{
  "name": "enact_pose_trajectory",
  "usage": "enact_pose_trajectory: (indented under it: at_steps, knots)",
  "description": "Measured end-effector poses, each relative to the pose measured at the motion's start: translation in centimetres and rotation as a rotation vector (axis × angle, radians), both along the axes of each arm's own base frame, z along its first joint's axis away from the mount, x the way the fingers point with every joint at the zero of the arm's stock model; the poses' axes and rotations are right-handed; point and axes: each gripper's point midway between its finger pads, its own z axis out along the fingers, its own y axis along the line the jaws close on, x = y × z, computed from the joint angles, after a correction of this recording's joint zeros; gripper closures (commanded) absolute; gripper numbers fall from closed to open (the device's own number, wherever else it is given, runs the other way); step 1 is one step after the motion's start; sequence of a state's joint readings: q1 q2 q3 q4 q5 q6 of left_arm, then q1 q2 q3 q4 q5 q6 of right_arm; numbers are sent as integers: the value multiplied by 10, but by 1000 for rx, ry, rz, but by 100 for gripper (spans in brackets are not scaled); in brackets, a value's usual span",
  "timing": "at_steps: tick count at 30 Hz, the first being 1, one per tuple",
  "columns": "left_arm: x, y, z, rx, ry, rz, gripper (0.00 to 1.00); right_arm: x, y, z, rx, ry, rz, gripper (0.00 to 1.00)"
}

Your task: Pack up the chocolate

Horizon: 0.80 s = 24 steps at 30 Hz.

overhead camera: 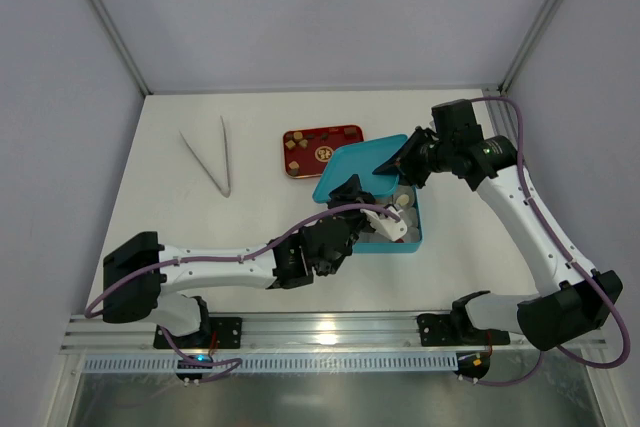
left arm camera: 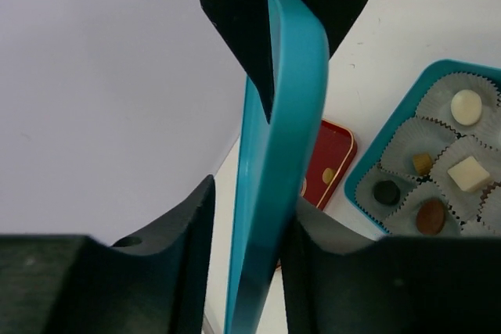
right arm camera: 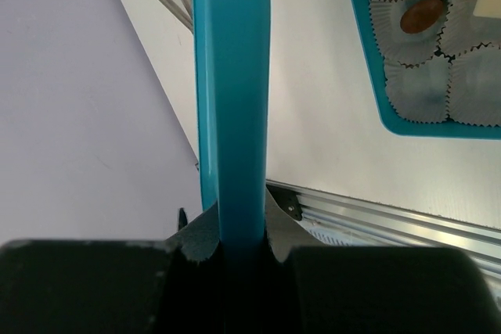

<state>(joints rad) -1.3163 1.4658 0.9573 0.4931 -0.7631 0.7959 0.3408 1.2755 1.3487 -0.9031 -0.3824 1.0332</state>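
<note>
A teal lid [overhead camera: 360, 172] hangs tilted on edge above the left half of the teal box [overhead camera: 412, 239]. My right gripper [overhead camera: 405, 162] is shut on its right edge [right arm camera: 231, 99]. My left gripper [overhead camera: 348, 195] straddles the lid's near edge [left arm camera: 282, 154]: one finger [left arm camera: 321, 271] touches the lid, and a gap shows between it and the other finger. The box [left arm camera: 376, 154] holds crinkled paper cups with pieces of chocolate: a white round one [left arm camera: 466, 105], a tan one [left arm camera: 423, 163], a cream square [left arm camera: 468, 173], a dark one [left arm camera: 386, 192] and a brown one [left arm camera: 430, 215].
A red tray [overhead camera: 322, 150] with a few small pieces lies just left of the box, partly behind the lid. Metal tongs [overhead camera: 215, 159] lie on the white table farther left. An aluminium rail [overhead camera: 330, 332] runs along the near edge.
</note>
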Motion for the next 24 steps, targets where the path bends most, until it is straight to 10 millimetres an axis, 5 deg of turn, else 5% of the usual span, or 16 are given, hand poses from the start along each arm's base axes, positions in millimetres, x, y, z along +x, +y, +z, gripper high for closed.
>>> enact_pose_trajectory:
  at_steps: [8,11,17,24]
  knots:
    - [-1,-4,-2,37,-13,-22,99,2,3,9,33,-25,-5,96]
    - [0,-4,-3,45,-17,-22,100,2,3,9,33,-29,-4,96]
    - [1,-4,-2,45,-19,-21,100,1,5,10,38,-35,4,48]
    - [0,-6,-5,26,12,-33,100,-1,4,24,54,-96,8,26]
